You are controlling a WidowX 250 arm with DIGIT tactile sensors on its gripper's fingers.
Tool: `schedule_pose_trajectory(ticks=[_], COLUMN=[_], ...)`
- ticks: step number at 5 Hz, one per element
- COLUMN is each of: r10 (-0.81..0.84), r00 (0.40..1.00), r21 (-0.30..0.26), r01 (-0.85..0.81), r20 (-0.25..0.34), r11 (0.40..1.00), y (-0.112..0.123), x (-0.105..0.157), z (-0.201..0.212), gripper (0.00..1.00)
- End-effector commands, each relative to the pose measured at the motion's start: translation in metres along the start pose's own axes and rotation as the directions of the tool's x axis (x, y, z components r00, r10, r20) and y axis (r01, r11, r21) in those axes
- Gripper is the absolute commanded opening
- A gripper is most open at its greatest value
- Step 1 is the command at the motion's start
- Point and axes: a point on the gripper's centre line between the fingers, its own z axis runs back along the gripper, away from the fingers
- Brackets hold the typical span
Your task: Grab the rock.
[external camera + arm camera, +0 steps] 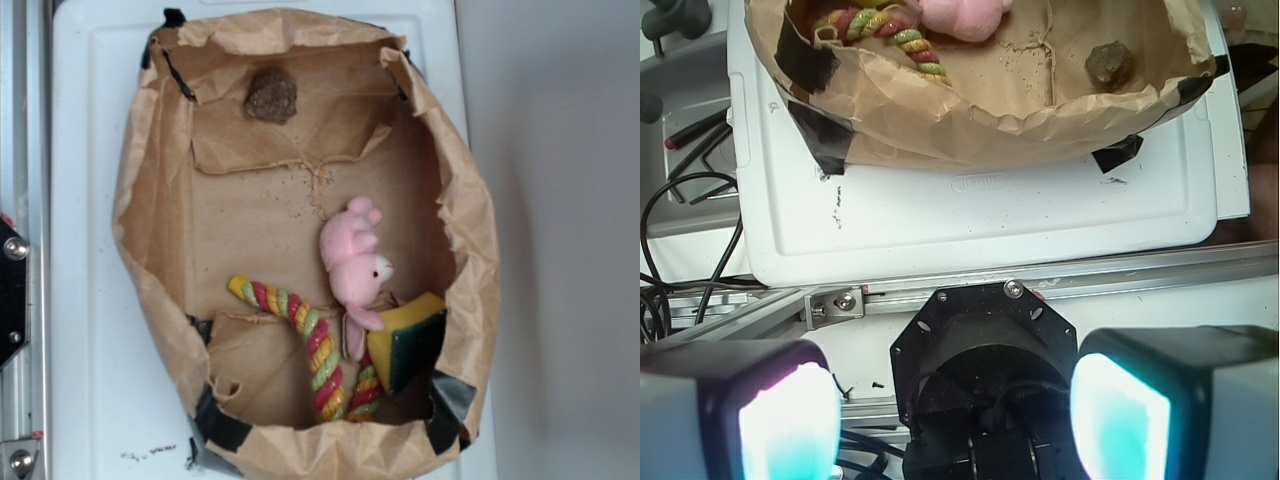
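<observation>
A white moulded plastic surface (85, 200) with raised edges carries one shallow tray of crumpled brown paper (135, 190), its corners bound with black tape. Beside the surface run grey metal rails, and black cables lie nearby in the wrist view.

Inside the paper tray there are four things. One rock (271, 96), a small dark grey-brown lump, rough and speckled, sits alone near the far edge of the tray, well apart from the others. One pink plush bunny (354, 262), soft and fuzzy, lies toward the near right corner, touching one yellow-and-green sponge (410, 340) and one twisted rope (318, 350) of red, yellow and green strands.

The pincer (955, 410) hangs outside the tray over the rails, fingers (780, 410) spread wide with nothing between them.
</observation>
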Motion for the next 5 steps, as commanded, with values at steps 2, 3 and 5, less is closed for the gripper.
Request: schedule_pose_trajectory(ticks=[2,3,5], r10=[-0.028,-0.065,-0.078], r00=[1.000,0.998,0.996], r21=[0.054,0.056,0.023], r01=[0.028,0.065,0.077], r20=[0.007,0.014,0.034], r11=[0.998,0.996,0.997], y=[0.055,0.077,0.088], x=[0.111,0.125,0.132], z=[-0.068,-0.082,-0.084], gripper=[1.00,1.00,1.00])
